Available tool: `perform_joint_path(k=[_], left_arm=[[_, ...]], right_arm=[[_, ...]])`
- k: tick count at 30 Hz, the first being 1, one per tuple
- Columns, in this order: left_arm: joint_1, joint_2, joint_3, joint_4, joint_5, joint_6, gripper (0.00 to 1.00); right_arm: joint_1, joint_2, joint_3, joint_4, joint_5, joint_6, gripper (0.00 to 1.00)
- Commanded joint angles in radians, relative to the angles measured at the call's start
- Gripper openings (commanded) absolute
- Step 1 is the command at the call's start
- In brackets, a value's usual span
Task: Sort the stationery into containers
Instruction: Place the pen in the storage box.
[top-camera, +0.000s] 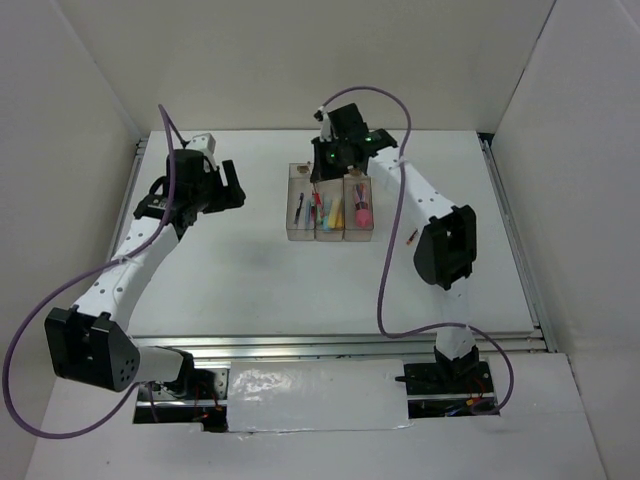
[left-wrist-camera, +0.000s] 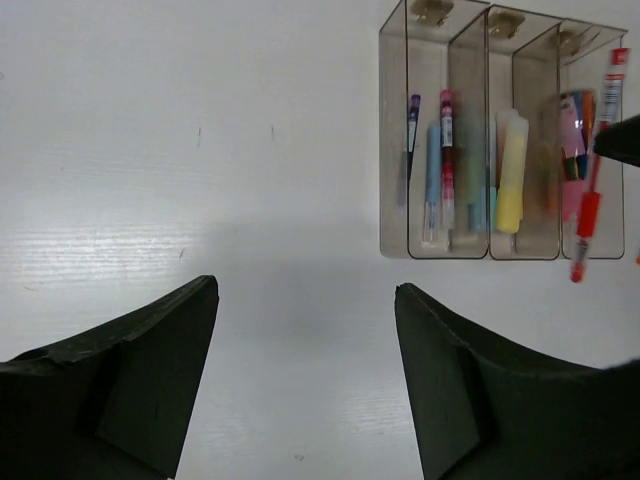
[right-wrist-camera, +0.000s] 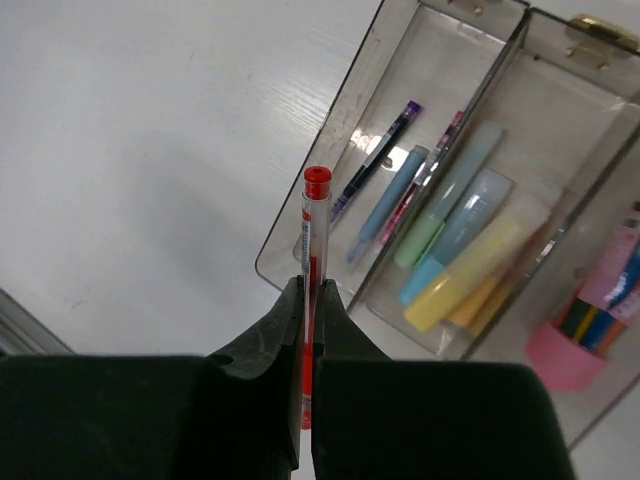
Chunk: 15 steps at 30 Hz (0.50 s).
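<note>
One wide white table (top-camera: 250, 290) is carrying three narrow clear plastic bins (top-camera: 290, 205) joined side by side. They are sitting well apart from the left gripper (left-wrist-camera: 305, 290), whose black fingers are standing wide apart and holding nothing above bare tabletop. The right gripper (right-wrist-camera: 308, 300) is hovering by the far end of the bins, its fingers pressing together on a thin red pen with a clear barrel (right-wrist-camera: 311, 250), lifted off the table; which compartment it is hanging over cannot be told. Inside, a pink tub of coloured pencils is lying in one outer bin, a yellow highlighter (right-wrist-camera: 470, 275) in the middle one, and a slim dark purple pen (right-wrist-camera: 378, 160) in the other outer bin.
</note>
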<state>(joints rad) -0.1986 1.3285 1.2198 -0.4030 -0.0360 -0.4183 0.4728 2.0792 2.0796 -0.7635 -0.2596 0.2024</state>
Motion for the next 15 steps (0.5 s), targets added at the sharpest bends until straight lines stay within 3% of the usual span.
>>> perform_joint_path(k=[1, 15], left_arm=[[0.005, -0.061, -0.005, 0.01, 0.015, 0.019, 0.84], [0.005, -0.083, -0.045, 0.032, 0.013, 0.003, 0.83]], right_arm=[[0.042, 0.064, 0.059, 0.088, 0.088, 0.057, 0.0], [0.05, 0.232, 0.085, 0.211, 0.103, 0.202, 0.01]])
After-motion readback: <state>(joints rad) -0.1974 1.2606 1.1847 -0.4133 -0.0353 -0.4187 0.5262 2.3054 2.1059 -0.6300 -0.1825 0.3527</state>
